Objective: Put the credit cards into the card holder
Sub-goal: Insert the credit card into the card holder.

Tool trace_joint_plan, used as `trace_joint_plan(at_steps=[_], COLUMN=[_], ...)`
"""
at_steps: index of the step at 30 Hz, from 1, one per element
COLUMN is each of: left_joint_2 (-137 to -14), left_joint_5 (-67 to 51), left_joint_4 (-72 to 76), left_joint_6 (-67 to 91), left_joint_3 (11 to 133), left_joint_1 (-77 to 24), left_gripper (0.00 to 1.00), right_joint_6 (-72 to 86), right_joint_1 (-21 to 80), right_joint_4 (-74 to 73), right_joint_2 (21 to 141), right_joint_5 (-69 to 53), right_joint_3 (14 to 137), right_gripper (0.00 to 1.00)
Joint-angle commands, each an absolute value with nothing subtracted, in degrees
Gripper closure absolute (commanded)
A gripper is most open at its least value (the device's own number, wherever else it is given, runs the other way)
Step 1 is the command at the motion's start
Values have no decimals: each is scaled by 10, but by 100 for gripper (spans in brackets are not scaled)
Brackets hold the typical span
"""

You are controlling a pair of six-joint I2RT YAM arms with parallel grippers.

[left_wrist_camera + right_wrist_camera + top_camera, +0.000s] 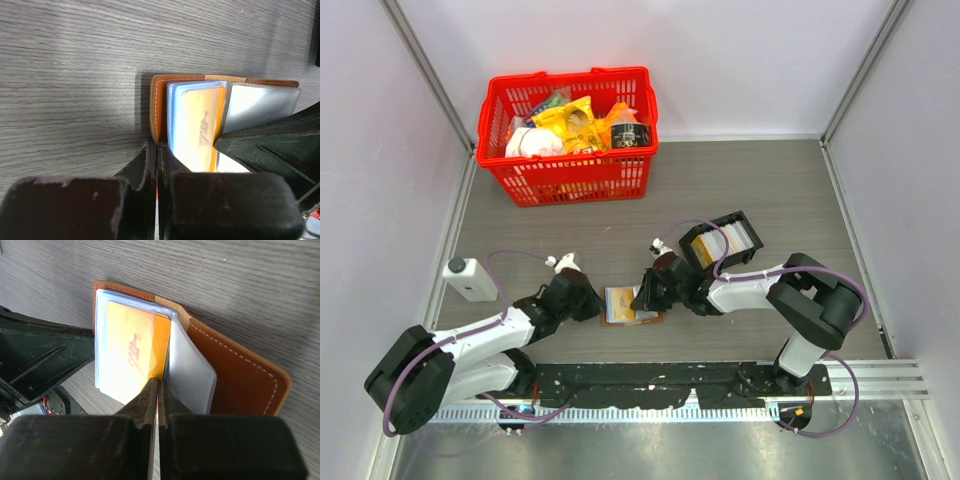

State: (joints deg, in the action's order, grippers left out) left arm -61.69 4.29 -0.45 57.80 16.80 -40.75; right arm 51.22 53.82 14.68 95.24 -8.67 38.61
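While red script on the yellow-orange card (131,352) stayed too blurred to read, the wallet (631,305) lay open on the table (760,190) between both arms. Left gripper (156,150) pinched its left edge; right gripper (159,387) pinched the card's edge, both shut tight.

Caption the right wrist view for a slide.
Right gripper pinches a yellow card in the open brown card holder, left gripper alongside.
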Motion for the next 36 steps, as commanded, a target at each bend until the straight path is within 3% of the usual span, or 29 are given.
trace_joint_plan(at_steps=[1,4,12,15,22,31,36], left_joint_2=[-642,-648,-644,-642,-649,-656,-655], left_joint_5=[41,40,40,38,32,30,31], left_joint_4=[-21,-21,-24,-22,-17,-13,-13], left_joint_6=[564,563,562,562,559,560,561], left_joint_3=[167,170,170,166,167,166,167], left_joint_1=[-409,-409,-409,-409,-410,-410,-410], left_gripper=[100,100,100,100,100,100,100], right_joint_6=[521,523,534,533,553,558,554], right_joint_1=[544,545,531,530,531,532,530], right_joint_4=[187,184,148,151,217,275,286], right_joint_2=[940,930,938,952,992,927,897], right_joint_5=[-84,-75,-40,-45,-90,-96,-99], right_joint_3=[381,377,374,376,360,339,337], right_gripper=[97,97,71,67,67,85,89])
